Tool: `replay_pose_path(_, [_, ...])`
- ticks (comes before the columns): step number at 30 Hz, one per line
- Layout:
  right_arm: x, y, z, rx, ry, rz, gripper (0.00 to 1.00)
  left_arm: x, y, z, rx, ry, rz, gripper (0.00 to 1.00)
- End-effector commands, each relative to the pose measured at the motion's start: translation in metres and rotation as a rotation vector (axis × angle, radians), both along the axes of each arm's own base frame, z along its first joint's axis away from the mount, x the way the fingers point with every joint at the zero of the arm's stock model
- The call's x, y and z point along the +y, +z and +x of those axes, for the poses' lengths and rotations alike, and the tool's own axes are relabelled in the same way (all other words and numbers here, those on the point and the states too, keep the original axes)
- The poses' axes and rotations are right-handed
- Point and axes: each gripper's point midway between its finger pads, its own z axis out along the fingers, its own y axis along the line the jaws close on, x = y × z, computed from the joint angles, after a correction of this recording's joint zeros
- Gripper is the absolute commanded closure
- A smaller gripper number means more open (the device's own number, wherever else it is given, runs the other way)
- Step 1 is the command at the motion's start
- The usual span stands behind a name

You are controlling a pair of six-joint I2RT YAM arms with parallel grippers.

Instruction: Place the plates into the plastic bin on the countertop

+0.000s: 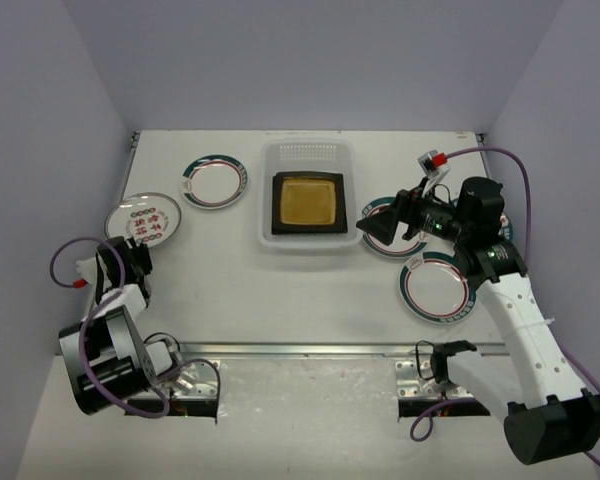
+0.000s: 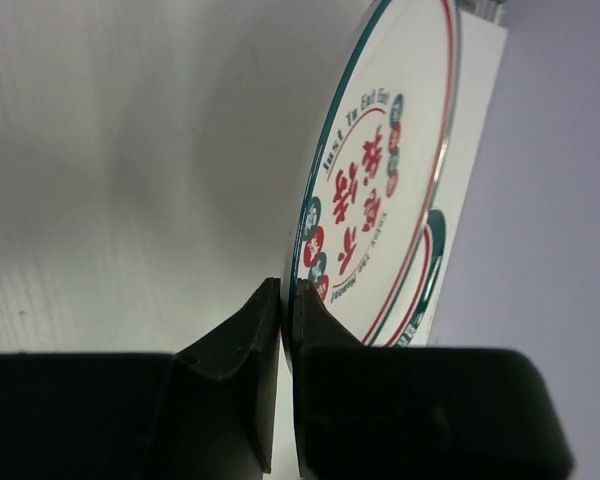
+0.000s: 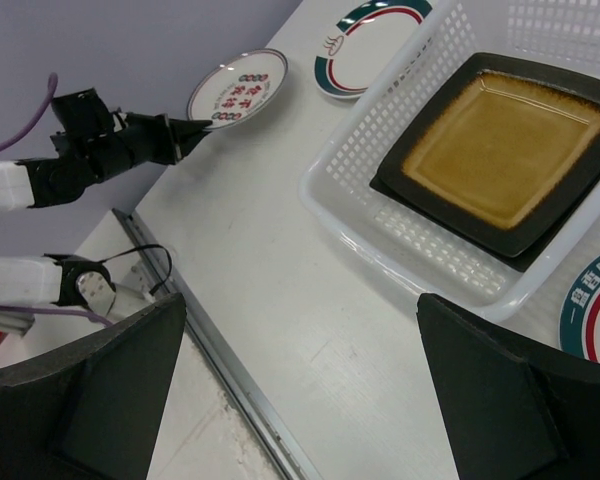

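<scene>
The plastic bin (image 1: 308,195) stands at the back middle of the countertop (image 1: 230,290) with the amber square plate (image 1: 306,203) flat inside; both show in the right wrist view (image 3: 380,200) (image 3: 500,150). My left gripper (image 1: 138,250) (image 2: 288,295) is shut on the near rim of the red-patterned round plate (image 1: 143,218) (image 2: 380,180) at the far left, which is slightly tilted. My right gripper (image 1: 380,225) (image 3: 300,330) is open and empty, hovering right of the bin above a banded round plate (image 1: 392,232). The teal square plate is out of view.
Another banded round plate (image 1: 215,181) lies left of the bin, and one (image 1: 438,288) lies at the front right under my right arm. A metal strip (image 1: 300,350) runs along the countertop's front edge. Purple cables loop near both arms.
</scene>
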Motion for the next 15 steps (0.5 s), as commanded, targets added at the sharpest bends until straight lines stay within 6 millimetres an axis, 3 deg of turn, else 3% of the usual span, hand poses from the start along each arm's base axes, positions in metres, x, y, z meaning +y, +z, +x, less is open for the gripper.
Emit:
replay_pose_path(1, [0.000, 0.008, 0.003, -0.048, -0.002, 0.008, 0.01, 0.027, 0.078, 0.020, -0.172, 0.040, 0.162, 1.00])
replay_pose_path(6, [-0.001, 0.008, 0.004, -0.048, -0.009, 0.004, 0.01, 0.021, 0.145, 0.038, -0.287, -0.071, 0.318, 1.00])
replay_pose_path(8, [-0.002, 0.007, 0.006, -0.046, -0.023, 0.001, 0.01, 0.005, 0.179, 0.051, -0.369, -0.189, 0.381, 1.00])
replay_pose_path(9, [-0.004, 0.007, 0.007, -0.046, -0.035, -0.001, 0.01, -0.010, 0.192, 0.062, -0.398, -0.275, 0.398, 1.00])
replay_pose_path(11, [-0.007, 0.008, 0.009, -0.047, -0.059, -0.003, 0.01, -0.038, 0.241, 0.086, -0.471, -0.435, 0.486, 1.00])
replay_pose_path(12, [-0.009, 0.010, 0.010, -0.048, -0.079, -0.003, 0.01, -0.064, 0.256, 0.101, -0.485, -0.541, 0.507, 1.00])
replay_pose_path(13, [-0.011, 0.012, 0.012, -0.049, -0.098, -0.003, 0.01, -0.089, 0.267, 0.113, -0.496, -0.640, 0.519, 1.00])
replay_pose_path(14, [-0.012, 0.014, 0.013, -0.049, -0.113, -0.005, 0.01, -0.111, 0.256, 0.119, -0.483, -0.712, 0.482, 1.00])
replay_pose_path(15, [-0.015, 0.016, 0.014, -0.051, -0.130, -0.012, 0.01, -0.139, 0.265, 0.128, -0.523, -0.808, 0.461, 1.00])
